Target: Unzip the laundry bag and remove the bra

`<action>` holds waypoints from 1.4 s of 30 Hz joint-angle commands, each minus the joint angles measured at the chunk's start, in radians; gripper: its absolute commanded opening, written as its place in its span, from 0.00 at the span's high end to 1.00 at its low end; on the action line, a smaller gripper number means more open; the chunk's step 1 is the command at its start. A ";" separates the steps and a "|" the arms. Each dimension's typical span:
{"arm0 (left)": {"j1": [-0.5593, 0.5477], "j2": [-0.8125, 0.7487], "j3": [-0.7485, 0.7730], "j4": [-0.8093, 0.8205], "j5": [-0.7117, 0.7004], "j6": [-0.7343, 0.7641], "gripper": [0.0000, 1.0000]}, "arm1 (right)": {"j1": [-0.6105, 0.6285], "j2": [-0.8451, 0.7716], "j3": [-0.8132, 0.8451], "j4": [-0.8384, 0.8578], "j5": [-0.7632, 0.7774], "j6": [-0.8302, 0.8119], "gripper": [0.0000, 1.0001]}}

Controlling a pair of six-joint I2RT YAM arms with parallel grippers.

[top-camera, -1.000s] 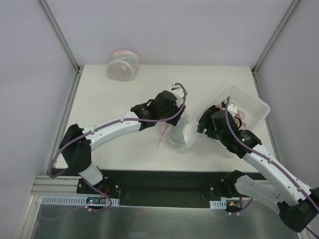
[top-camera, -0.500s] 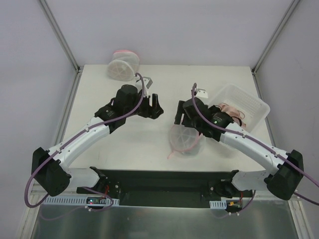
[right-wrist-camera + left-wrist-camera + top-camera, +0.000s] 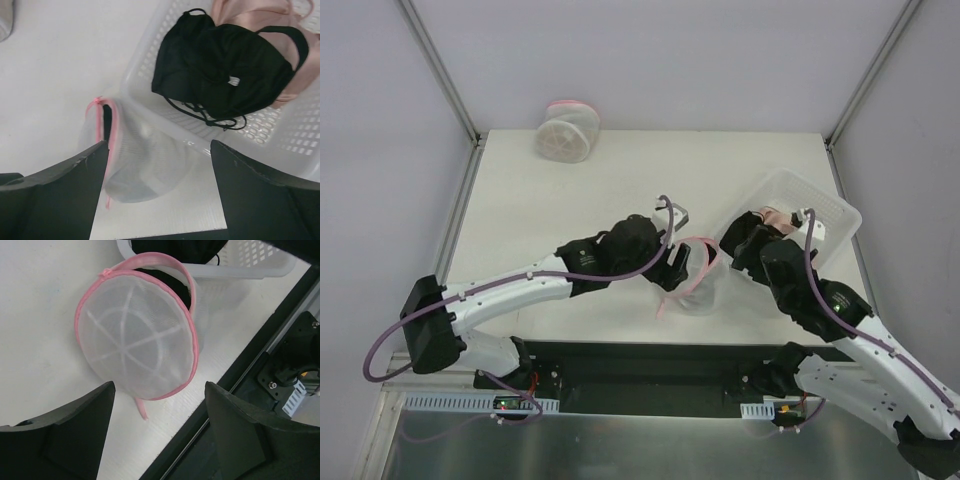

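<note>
The left gripper (image 3: 159, 387) and right gripper (image 3: 159, 145) both gape wide, empty. The floppy white-mesh, pink-rimmed laundry bag (image 3: 135, 340) lies just beyond the left fingertips; best to pinch its far-side pink zipper pull (image 3: 105, 273) squarely.

Laundry bag (image 3: 704, 284) on table (image 3: 570, 190), just left of basket (image 3: 826, 204).

Bright, even, sharp; soft shadows

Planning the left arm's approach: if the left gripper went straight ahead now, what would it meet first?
Probably the laundry bag, its mesh face centred ahead of the open left gripper; depth is uncertain.
</note>
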 commanded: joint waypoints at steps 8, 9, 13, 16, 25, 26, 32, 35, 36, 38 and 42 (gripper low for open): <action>-0.125 0.231 0.173 0.013 -0.222 0.007 0.25 | -0.035 -0.025 0.013 -0.118 0.058 0.026 0.13; -0.125 0.240 0.175 0.011 -0.239 0.004 0.26 | -0.037 -0.018 0.011 -0.115 0.049 0.026 0.13; -0.125 0.280 0.187 0.011 -0.276 0.017 0.30 | -0.035 -0.011 0.008 -0.095 0.036 0.025 0.13; -0.125 0.297 0.193 0.014 -0.229 0.017 0.28 | -0.035 -0.007 0.008 -0.087 0.032 0.025 0.13; -0.117 0.244 0.137 0.019 -0.335 0.037 0.73 | -0.035 0.002 -0.004 -0.057 0.007 0.009 0.13; -0.108 0.224 0.129 0.020 -0.330 0.037 0.73 | -0.035 0.021 -0.004 -0.049 -0.001 0.009 0.13; -0.073 0.121 0.083 0.017 -0.316 0.043 1.00 | -0.027 0.110 0.040 0.044 -0.097 -0.015 0.14; -0.024 0.023 0.049 0.001 -0.332 0.046 1.00 | -0.009 0.160 0.072 0.104 -0.158 -0.041 0.14; 0.020 -0.008 0.039 -0.006 -0.307 0.040 1.00 | 0.006 0.177 0.097 0.126 -0.197 -0.052 0.15; 0.080 -0.090 0.003 -0.007 -0.214 0.012 1.00 | 0.028 0.232 0.134 0.167 -0.214 -0.077 0.15; 0.157 -0.174 -0.035 -0.012 -0.142 -0.016 1.00 | 0.069 0.338 0.212 0.233 -0.313 -0.104 0.17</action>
